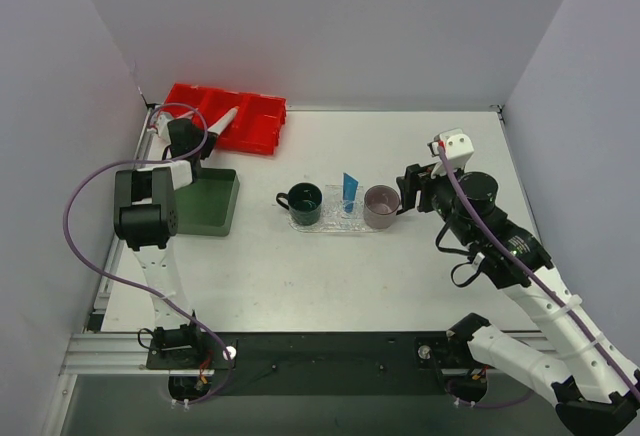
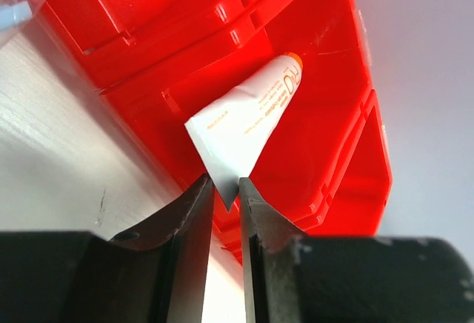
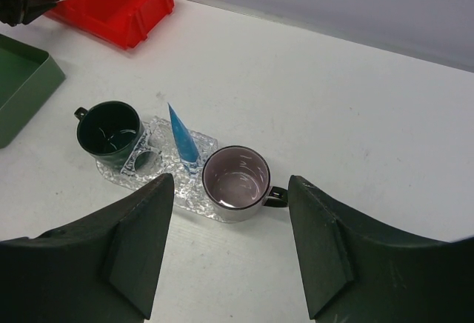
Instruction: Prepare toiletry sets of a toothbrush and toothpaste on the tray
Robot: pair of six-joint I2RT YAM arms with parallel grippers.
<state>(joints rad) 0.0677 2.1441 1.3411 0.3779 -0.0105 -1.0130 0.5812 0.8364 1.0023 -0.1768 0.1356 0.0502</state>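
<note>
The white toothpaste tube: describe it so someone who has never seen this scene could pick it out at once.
Find the red bin in the far left corner. The white toothpaste tube slants out of it, its flat end between the fingers of the left gripper. Its white body and orange cap set it apart from the blue tube standing on the clear tray.

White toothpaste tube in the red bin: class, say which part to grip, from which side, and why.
Take the flat crimped tail of the white toothpaste tube, coming from the left gripper's side. The tail is thin and points out of the red bin toward it; the capped end lies deeper inside, hemmed by the walls.
</note>
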